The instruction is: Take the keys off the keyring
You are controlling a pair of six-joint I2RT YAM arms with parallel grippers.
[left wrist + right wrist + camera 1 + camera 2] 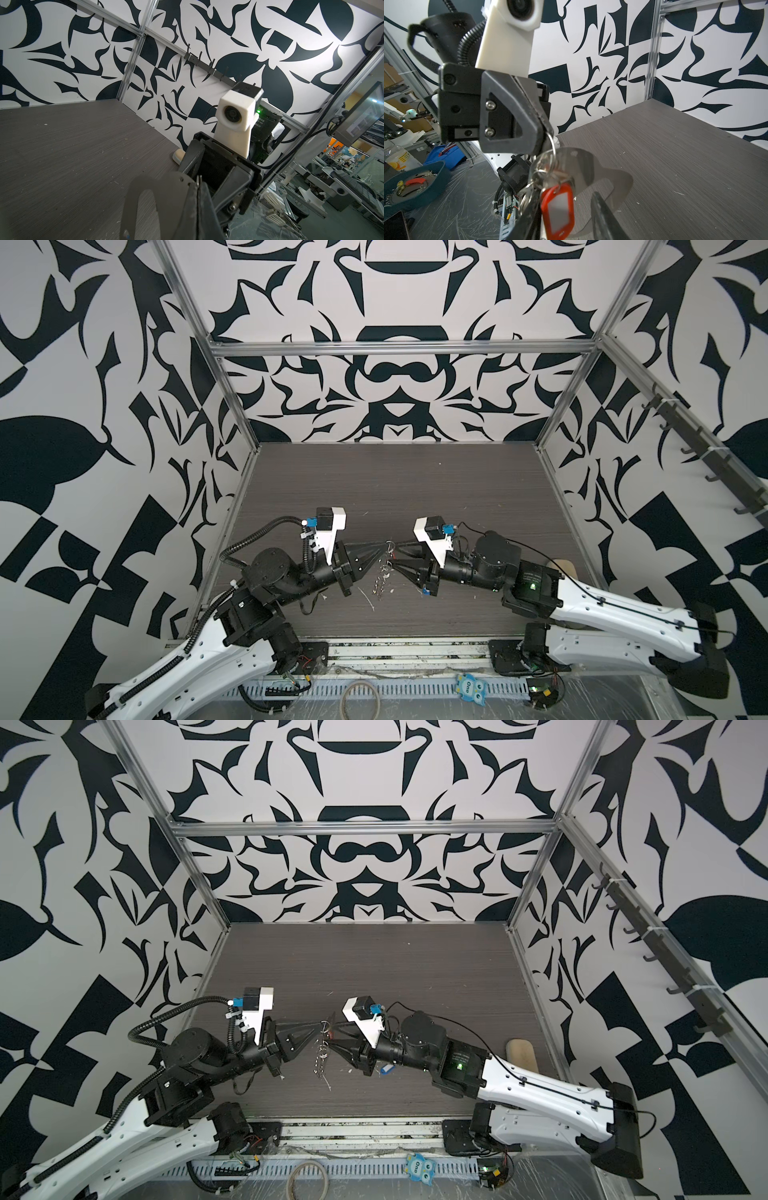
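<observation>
Seemingly we are halfway: our left claw (545,129) clamps a split ring (552,143), dangling the keyring (591,166) above the counter (395,489), the red-tagged key (557,209) still on it between the parted jaws of our right claw (398,556), the blue-tagged key (386,1069) apparently lying below.

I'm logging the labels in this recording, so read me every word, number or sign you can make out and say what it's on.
"One": on the blue owl sticker at the near edge, in both top views.
Right arm's motor label, beside the green light: print too small to read.
Red key tag: no writing can be made out in its window.
Bottle label, in the right wrist view: blurred, unreadable.
</observation>
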